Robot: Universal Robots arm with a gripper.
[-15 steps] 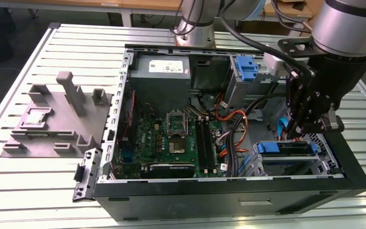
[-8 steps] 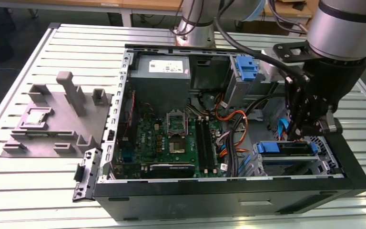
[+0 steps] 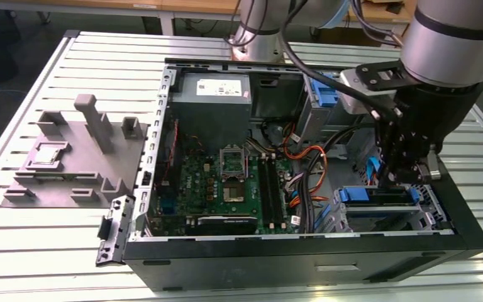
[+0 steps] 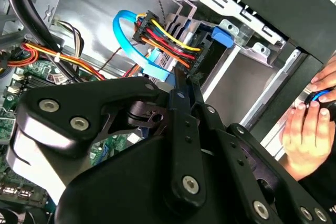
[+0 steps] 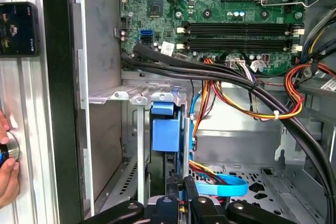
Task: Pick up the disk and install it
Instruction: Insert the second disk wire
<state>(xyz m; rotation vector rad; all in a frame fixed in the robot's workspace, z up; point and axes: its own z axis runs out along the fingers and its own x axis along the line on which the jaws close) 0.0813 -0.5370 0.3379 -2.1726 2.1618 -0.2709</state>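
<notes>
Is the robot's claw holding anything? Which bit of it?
Can't tell. The gripper is down at the blue edge of the disk in the computer's drive bay, but whether it grips that edge is hidden.

An open black computer case (image 3: 309, 261) lies on a slatted metal table (image 3: 48, 251). Inside it, away from the jaws toward the exterior view's left, sits a green motherboard (image 3: 216, 182) with black memory slots (image 5: 241, 30). Bundled orange, red and yellow cables (image 3: 304, 176) run between the board and the jaws. A flat blue cable (image 5: 220, 186) curls just beside the jaws. Well apart from them, outside the case, a grey fixture (image 3: 73, 157) rests on the table.
</notes>
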